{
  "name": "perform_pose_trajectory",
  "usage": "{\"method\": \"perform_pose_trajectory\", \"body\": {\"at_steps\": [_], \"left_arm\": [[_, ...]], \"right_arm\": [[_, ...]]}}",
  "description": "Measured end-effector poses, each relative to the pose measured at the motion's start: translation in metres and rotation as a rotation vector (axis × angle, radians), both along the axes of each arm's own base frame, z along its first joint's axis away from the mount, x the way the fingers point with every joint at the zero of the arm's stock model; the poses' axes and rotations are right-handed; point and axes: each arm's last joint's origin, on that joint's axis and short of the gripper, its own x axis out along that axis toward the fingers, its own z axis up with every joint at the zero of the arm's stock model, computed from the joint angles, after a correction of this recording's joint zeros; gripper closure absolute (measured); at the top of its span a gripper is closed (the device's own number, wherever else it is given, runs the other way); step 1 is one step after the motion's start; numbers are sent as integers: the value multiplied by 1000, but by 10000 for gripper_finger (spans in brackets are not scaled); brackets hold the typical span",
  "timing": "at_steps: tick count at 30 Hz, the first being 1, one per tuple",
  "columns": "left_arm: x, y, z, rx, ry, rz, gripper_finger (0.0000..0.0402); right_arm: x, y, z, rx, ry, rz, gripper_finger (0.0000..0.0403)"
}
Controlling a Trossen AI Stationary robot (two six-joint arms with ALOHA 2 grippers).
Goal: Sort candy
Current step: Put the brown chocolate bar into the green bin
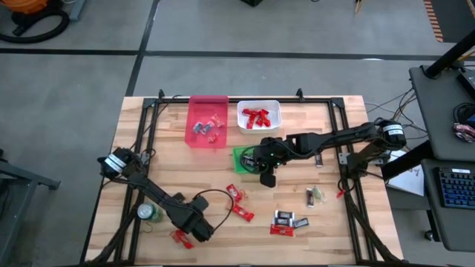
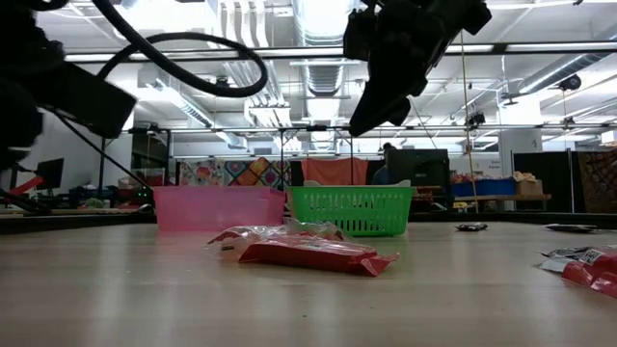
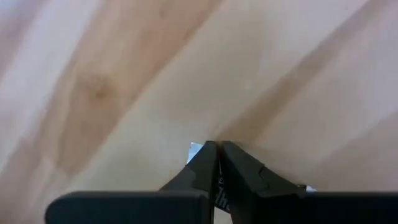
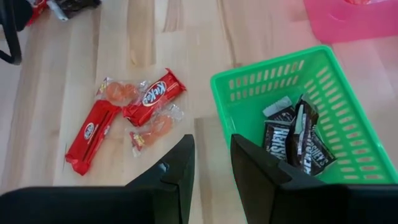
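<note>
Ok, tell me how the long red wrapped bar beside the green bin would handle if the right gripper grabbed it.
The long red bar lies flat and straight, so it is probably fairly stiff and light. Its shiny wrapper may slip between the fingers. The right gripper hangs open, nearer the green bin.

"KitKat" on red candy (image 4: 153, 96)

Bare wooden bench (image 1: 326, 122) lies open right of my white plastic bin (image 1: 259, 115); the pink plastic bin (image 1: 207, 120), green mesh basket (image 4: 348, 112) and red-wrapped candy (image 4: 118, 118) crowd the middle.
</note>
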Motion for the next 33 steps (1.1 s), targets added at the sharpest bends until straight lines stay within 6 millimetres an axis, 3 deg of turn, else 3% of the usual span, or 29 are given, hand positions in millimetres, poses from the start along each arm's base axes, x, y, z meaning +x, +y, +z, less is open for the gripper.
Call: {"method": "perform_pose_trajectory", "body": {"at_steps": [11, 19, 25, 33], "left_arm": [[4, 2, 6, 86, -49, -152, 401], [6, 3, 17, 94, -15, -102, 390], [3, -5, 19, -14, 36, 172, 325], [0, -11, 19, 36, -37, 326, 203]], "right_arm": [[0, 3, 0, -1, 0, 12, 307], [0, 3, 0, 0, 1, 10, 307], [0, 3, 0, 2, 1, 9, 307], [0, 3, 0, -2, 0, 13, 307]]}}
